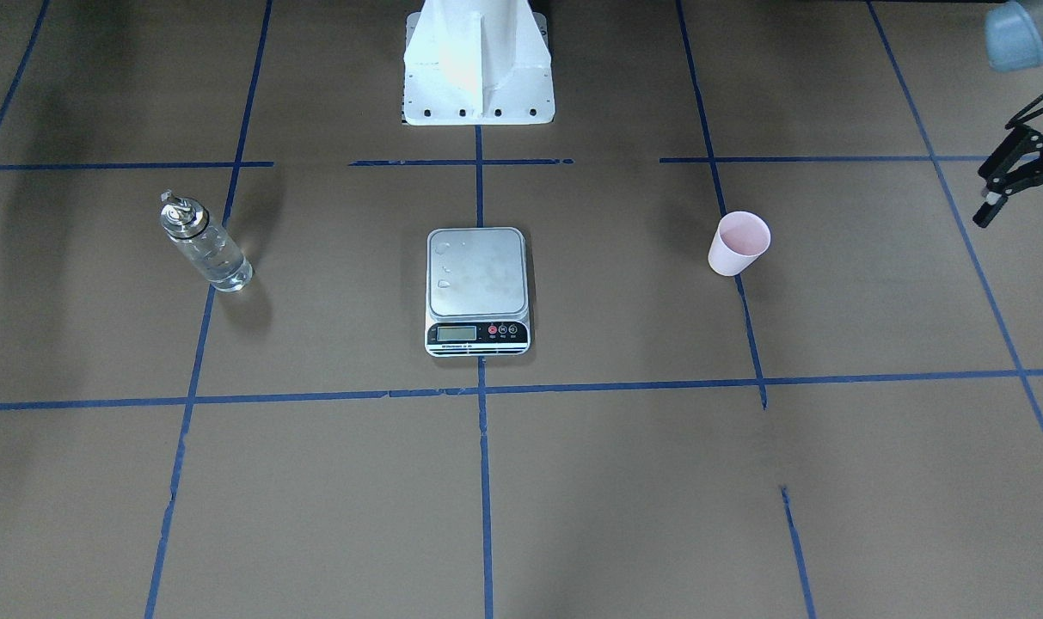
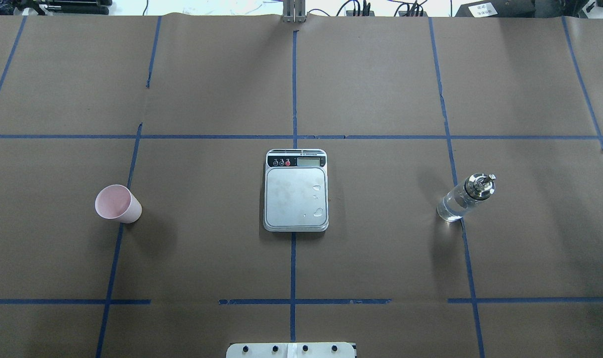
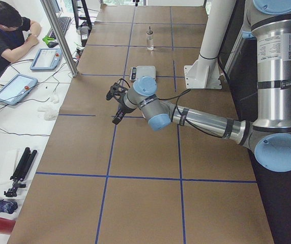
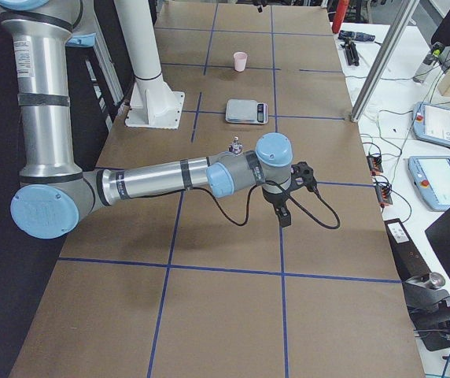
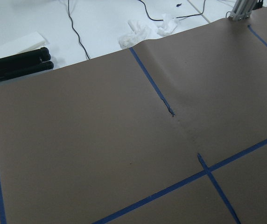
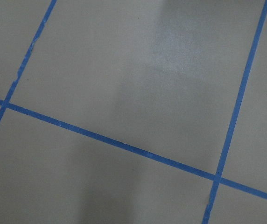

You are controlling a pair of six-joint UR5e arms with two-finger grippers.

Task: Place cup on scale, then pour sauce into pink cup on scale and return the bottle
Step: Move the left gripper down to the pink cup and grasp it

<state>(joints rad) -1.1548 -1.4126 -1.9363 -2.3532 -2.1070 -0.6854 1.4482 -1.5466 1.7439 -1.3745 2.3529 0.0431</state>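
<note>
The pink cup (image 1: 739, 245) stands upright and empty on the brown table, apart from the scale; it also shows in the overhead view (image 2: 117, 204). The scale (image 1: 476, 275) sits at the table's middle, its platform bare but for a few droplets. The glass bottle (image 1: 205, 245) with clear sauce stands upright on the other side of the scale (image 2: 295, 199), also seen from overhead (image 2: 463, 199). My left gripper (image 1: 1027, 222) hovers open and empty beyond the cup, at the table's end. My right gripper (image 4: 284, 206) hangs past the bottle, open.
The white robot pedestal (image 1: 476, 64) stands behind the scale. Blue tape lines (image 2: 294, 268) grid the table. An operator (image 3: 3, 30), tablets (image 3: 14, 87) and an aluminium post (image 3: 59, 35) are beyond the table edge opposite the pedestal.
</note>
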